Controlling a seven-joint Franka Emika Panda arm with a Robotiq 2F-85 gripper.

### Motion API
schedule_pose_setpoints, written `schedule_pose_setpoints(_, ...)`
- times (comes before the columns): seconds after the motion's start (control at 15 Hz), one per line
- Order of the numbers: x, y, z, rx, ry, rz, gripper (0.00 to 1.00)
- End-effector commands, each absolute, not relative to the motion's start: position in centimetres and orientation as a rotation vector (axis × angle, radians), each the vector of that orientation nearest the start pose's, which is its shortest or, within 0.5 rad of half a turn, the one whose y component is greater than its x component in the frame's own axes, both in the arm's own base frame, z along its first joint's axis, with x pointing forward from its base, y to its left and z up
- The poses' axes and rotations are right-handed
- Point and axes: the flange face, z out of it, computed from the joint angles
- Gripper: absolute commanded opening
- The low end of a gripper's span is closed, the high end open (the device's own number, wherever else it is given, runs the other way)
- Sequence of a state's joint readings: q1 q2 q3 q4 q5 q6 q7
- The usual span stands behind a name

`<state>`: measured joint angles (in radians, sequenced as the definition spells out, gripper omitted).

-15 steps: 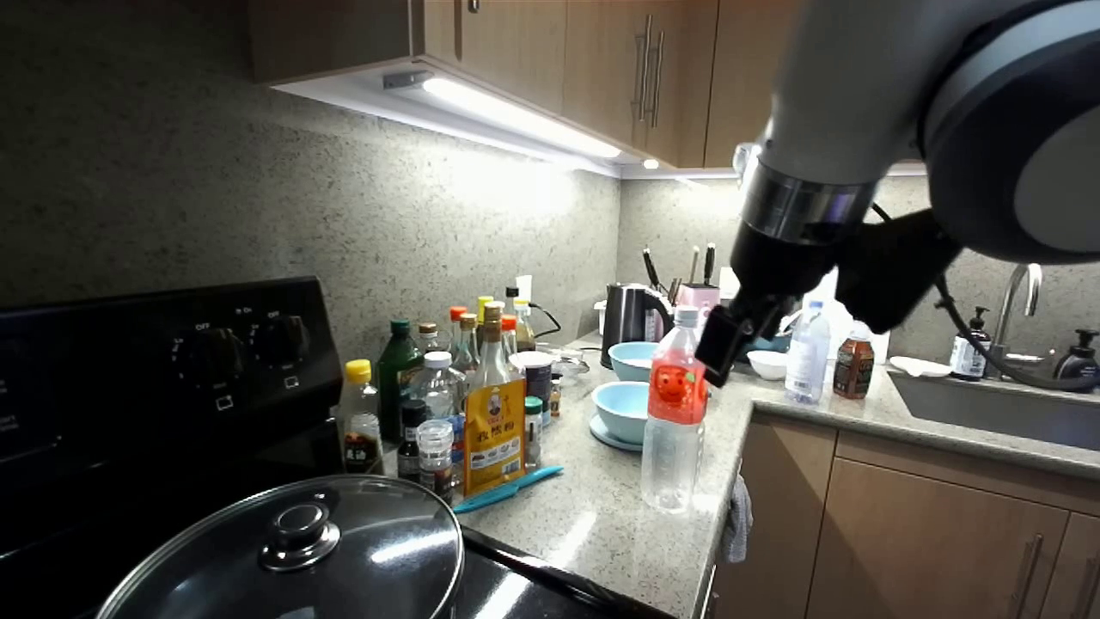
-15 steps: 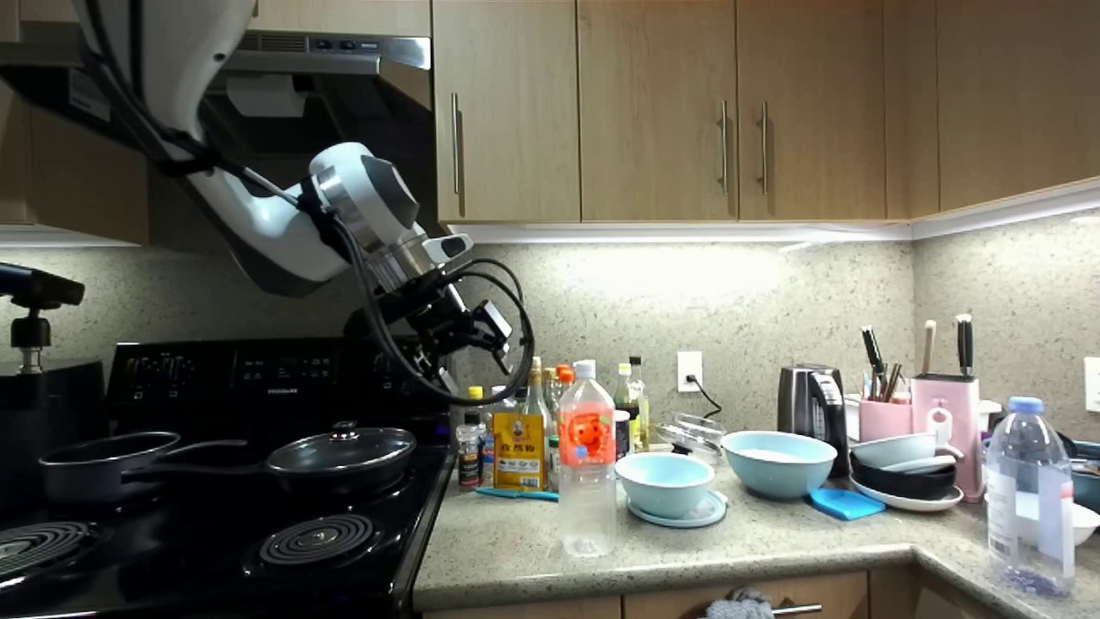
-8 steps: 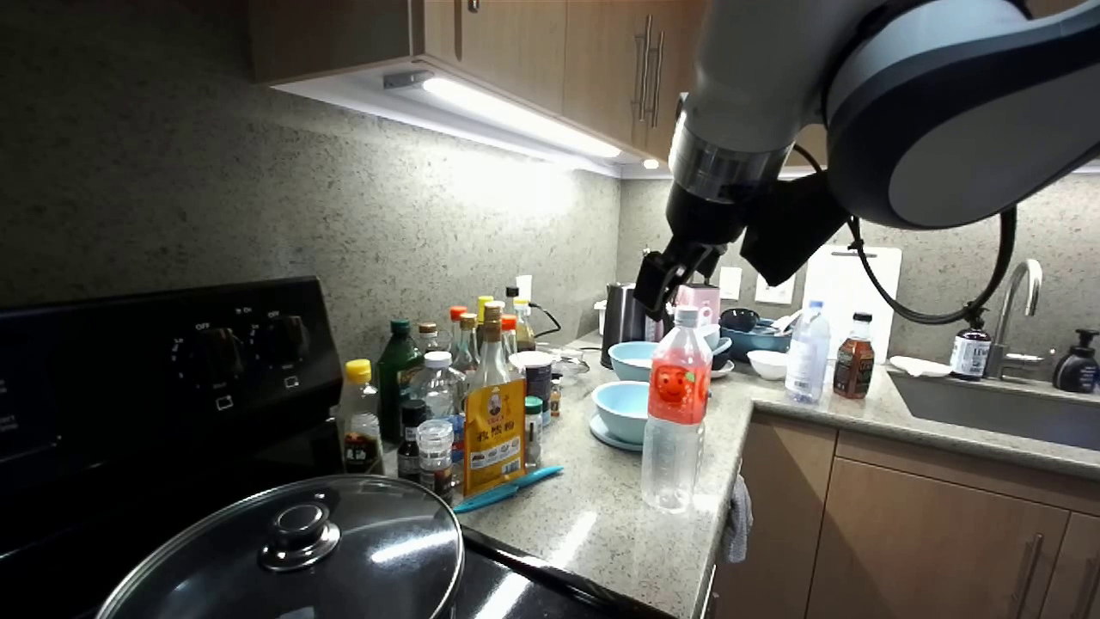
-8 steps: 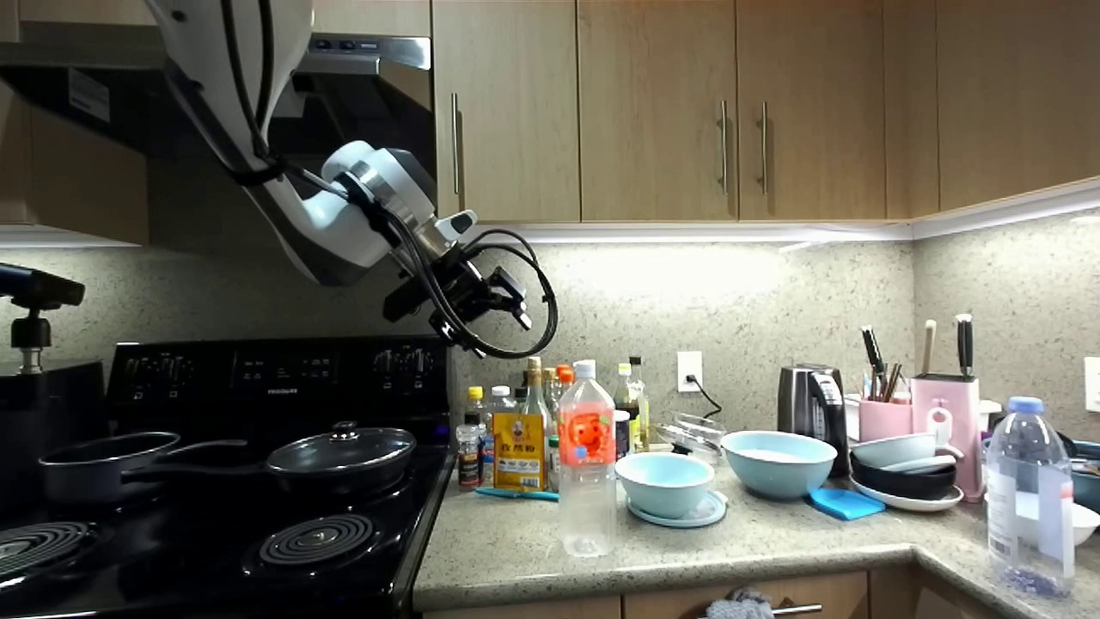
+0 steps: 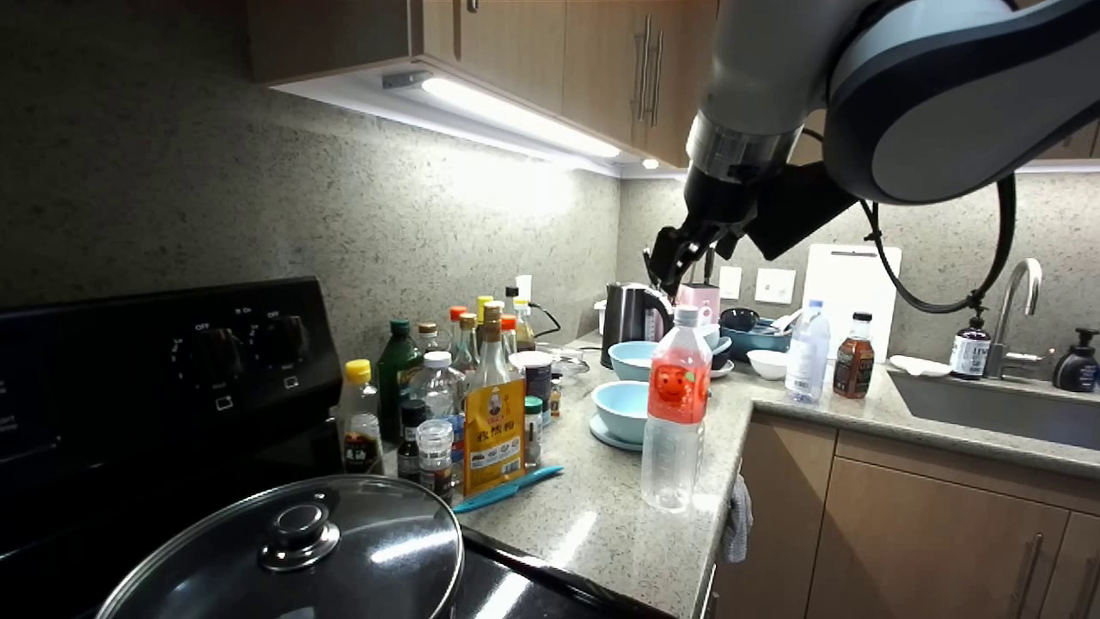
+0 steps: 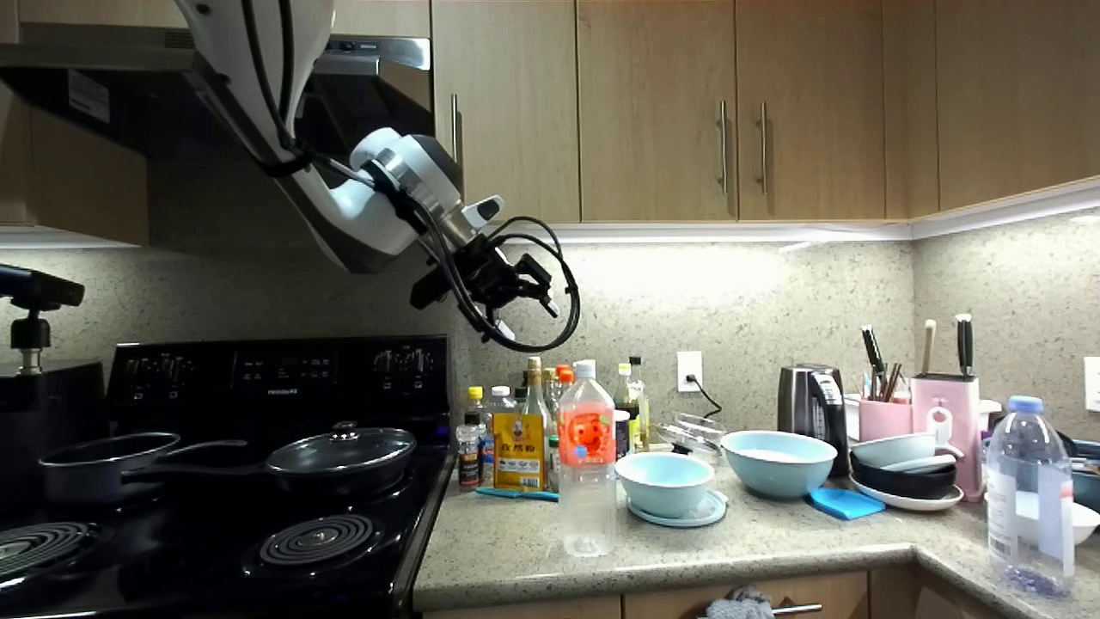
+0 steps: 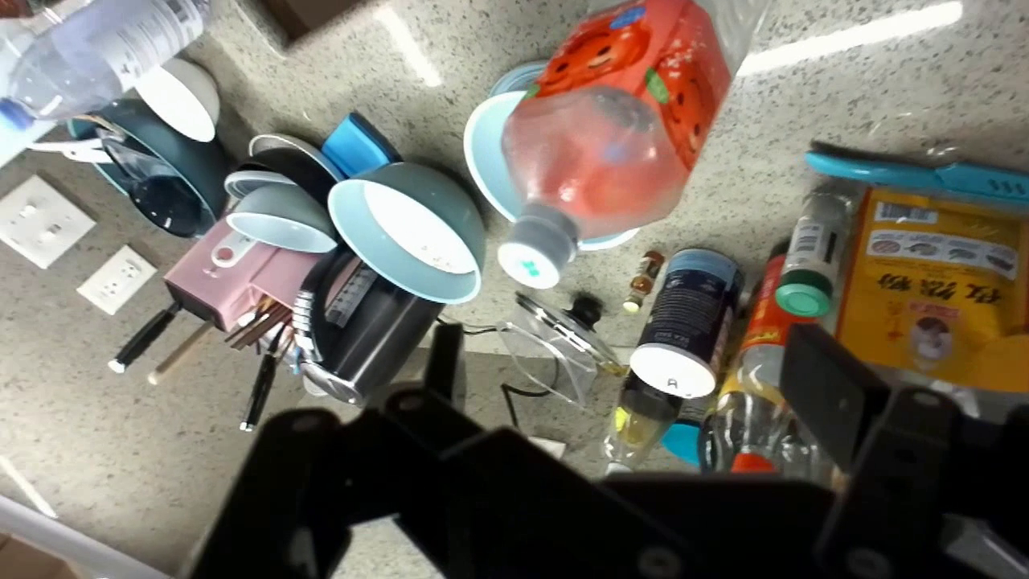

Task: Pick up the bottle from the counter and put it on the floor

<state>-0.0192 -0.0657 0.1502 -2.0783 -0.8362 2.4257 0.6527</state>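
counter [image 6: 490, 542]: grey, speckled | my arm [image 6: 365, 211]: slants down from above in both exterior views | bottle [image 6: 588, 456]: upright on the counter near its front edge | my gripper [image 7: 639, 378]: jaws spread wide, higher than the bottle and apart from it | light-blue bowl [image 6: 664, 486]: near the bottle | turquoise utensil [image 5: 494, 495]: flat on the counter

Clear air separated the spread gripper [image 6: 528, 317], centre frame in an exterior view, from the bottle [image 6: 587, 494] below and to its right. Bare counter [image 6: 490, 546] stretched from the bottle's foot left to the stove [image 6: 206, 516] and forward to the edge. Behind the bottle crowded a yellow packet [image 6: 519, 451] and condiment bottles [image 6: 536, 400]; a pale blue bowl [image 6: 663, 486] stood near its right side. Wall cabinets [image 6: 657, 112] filled the upper centre and right.
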Motion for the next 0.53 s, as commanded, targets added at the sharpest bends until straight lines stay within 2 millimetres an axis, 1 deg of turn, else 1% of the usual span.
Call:
schedule_pose_setpoints(0.0,57.1,4.5,51.5,-3.437,0.205,-1.135,1.0)
schedule_pose_setpoints(0.07,57.3,3.5,51.6,-3.436,0.252,-1.117,1.0)
schedule_pose_setpoints(0.2,57.7,2.1,51.0,-3.449,0.283,-1.056,1.0)
schedule_pose_setpoints(0.47,58.5,0.6,49.1,-3.435,0.292,-0.872,1.0)
